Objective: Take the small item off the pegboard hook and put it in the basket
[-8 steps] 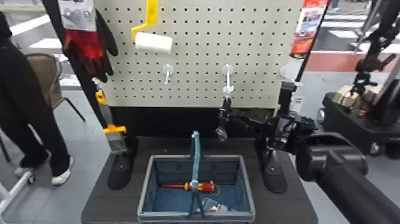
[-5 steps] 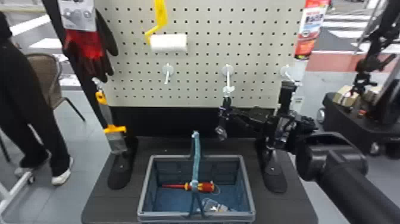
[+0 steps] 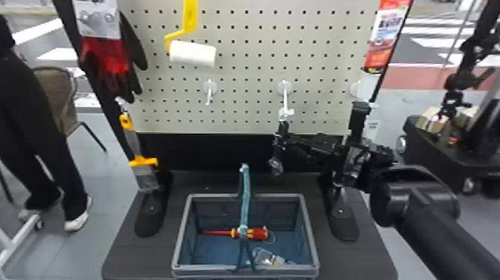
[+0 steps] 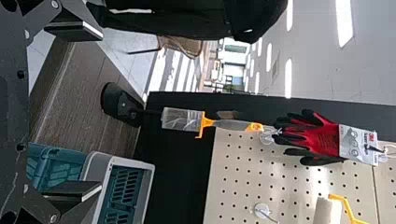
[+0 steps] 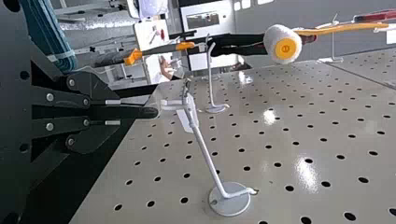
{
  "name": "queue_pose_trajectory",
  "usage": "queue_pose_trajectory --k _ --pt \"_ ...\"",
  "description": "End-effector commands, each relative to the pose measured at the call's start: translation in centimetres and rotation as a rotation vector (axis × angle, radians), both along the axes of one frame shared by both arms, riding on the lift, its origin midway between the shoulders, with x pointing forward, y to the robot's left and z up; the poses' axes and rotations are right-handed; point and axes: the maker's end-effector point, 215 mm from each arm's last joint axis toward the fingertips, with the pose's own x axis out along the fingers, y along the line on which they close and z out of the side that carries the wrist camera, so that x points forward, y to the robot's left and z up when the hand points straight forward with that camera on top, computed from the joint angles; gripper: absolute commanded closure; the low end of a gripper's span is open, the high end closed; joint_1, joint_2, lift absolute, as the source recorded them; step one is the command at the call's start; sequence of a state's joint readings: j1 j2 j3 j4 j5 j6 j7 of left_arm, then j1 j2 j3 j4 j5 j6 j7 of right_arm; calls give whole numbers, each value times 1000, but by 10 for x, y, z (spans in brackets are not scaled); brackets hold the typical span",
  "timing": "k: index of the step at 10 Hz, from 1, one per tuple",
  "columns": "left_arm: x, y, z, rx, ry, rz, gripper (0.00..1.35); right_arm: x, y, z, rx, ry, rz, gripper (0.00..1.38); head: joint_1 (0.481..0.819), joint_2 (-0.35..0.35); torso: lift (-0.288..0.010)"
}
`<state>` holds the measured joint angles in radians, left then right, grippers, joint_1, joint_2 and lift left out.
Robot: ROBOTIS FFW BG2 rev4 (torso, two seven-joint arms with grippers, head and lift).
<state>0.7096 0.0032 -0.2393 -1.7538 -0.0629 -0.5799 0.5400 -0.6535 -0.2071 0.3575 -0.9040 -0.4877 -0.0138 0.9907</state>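
Between the closed fingers of the right pincer (image 5: 148,112), the small item (image 3: 276,165) hangs at the end of the hook (image 5: 206,153) just ahead, where a downward tug could catch it and strip it from the grip.

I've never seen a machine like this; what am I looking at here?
You're seeing a robot with two arms, each ending in a two-fingered gripper. One picture looks forward and down from its head; the two sideways ones come from cameras on its wrists.

The right gripper is closed at the tip of a hook on the pegboard, and seems to pinch a small clear item. I can't tell whether that is off the hook. The left gripper is open and empty.

Below, a basket stands on a dark base, holding a screwdriver.
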Motion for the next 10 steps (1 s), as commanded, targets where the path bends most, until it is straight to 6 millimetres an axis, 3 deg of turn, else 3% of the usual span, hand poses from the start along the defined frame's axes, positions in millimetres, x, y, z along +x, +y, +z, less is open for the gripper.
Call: queue_pose_trajectory --k 1,5,10 --pt "-1 0 -1 1 2 -1 174 -3 0 3 9 -7 1 1200 549 0 -100" --pt "-1 0 -1 1 4 -3 174 -6 -3 25 19 -54 4 1200 549 0 -100" --pt "-1 -1 -1 0 5 -4 174 -12 -3 30 18 -69 8 1200 549 0 -100"
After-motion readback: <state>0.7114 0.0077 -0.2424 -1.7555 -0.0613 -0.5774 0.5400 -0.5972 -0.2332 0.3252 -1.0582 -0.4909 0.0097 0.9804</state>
